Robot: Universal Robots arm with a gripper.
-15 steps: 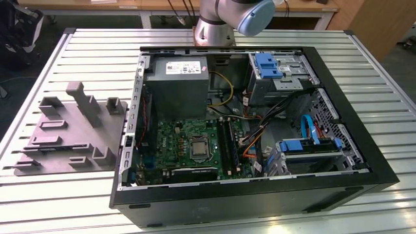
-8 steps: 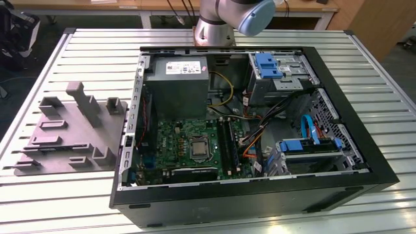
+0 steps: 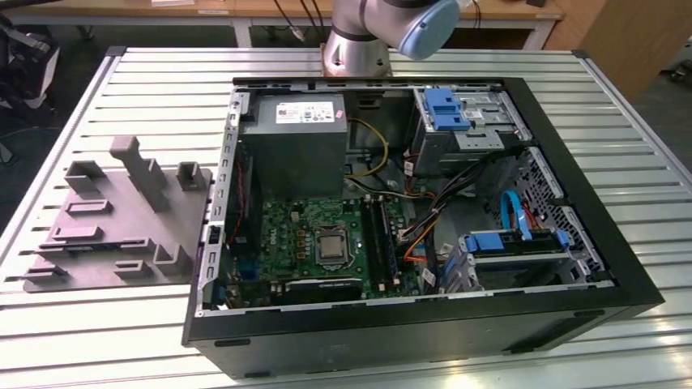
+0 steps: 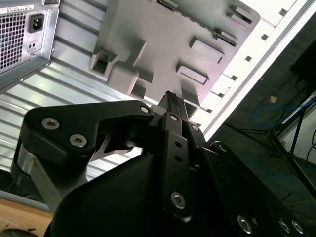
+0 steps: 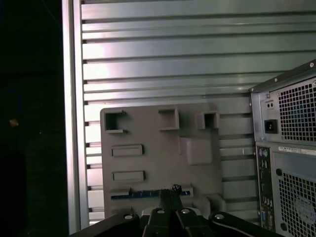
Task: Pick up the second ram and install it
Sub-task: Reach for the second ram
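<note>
Nearest in the exterior view, an open computer case (image 3: 411, 332) stands on a slatted metal table (image 3: 97, 324). A grey fixture tray (image 3: 178, 219) sits just beside it on the exterior view's left, with bare slats around both. Farther back, the power supply (image 3: 292, 154) bears a white label (image 3: 306, 112), its print too small to read. In the first wrist view the gripper (image 5: 172, 188), fingers pressed together and empty, hangs over the second ram (image 5: 140, 194), which is slotted along the tray's edge.

One computer case (image 3: 605, 275) stands open on one slatted table (image 3: 162, 81), one grey fixture tray (image 3: 108, 243) alongside. One robot arm (image 3: 378, 32), one gripper (image 5: 170, 191). Inside the case: one grey power-supply box (image 3: 294, 142), one motherboard (image 3: 292, 235), one processor socket (image 3: 327, 245), two blue brackets (image 3: 445, 109). On the tray in the first wrist view: one second ram (image 5: 138, 195), three open pockets (image 5: 168, 118), two flat rectangular blocks (image 5: 127, 150).
</note>
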